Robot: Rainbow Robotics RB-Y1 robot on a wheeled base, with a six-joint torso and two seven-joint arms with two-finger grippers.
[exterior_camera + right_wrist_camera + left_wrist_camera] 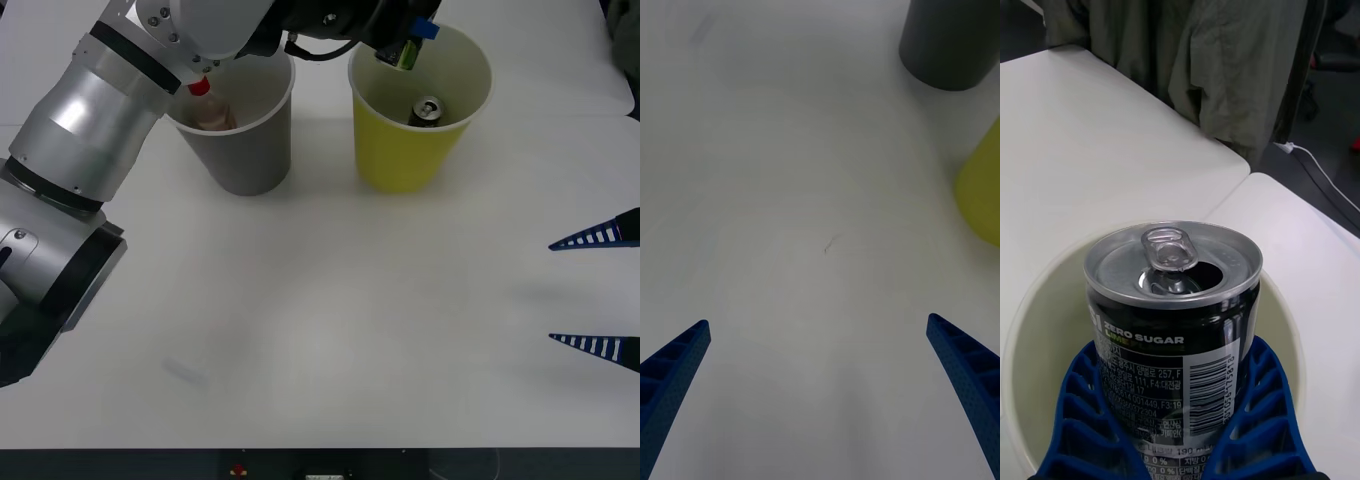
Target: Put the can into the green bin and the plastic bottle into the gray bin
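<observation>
My left gripper is shut on a can, holding it upright over the mouth of the green bin. In the left wrist view the can, dark with a silver top and pull tab, sits between the blue fingers above the bin's pale inside. Another can lies inside the green bin. The plastic bottle, red cap up, leans inside the gray bin. My right gripper hovers open at the table's right side, nothing between its fingers.
The two bins stand side by side at the back of the white table, the gray bin left of the green bin. My left arm stretches across the left side, partly over the gray bin.
</observation>
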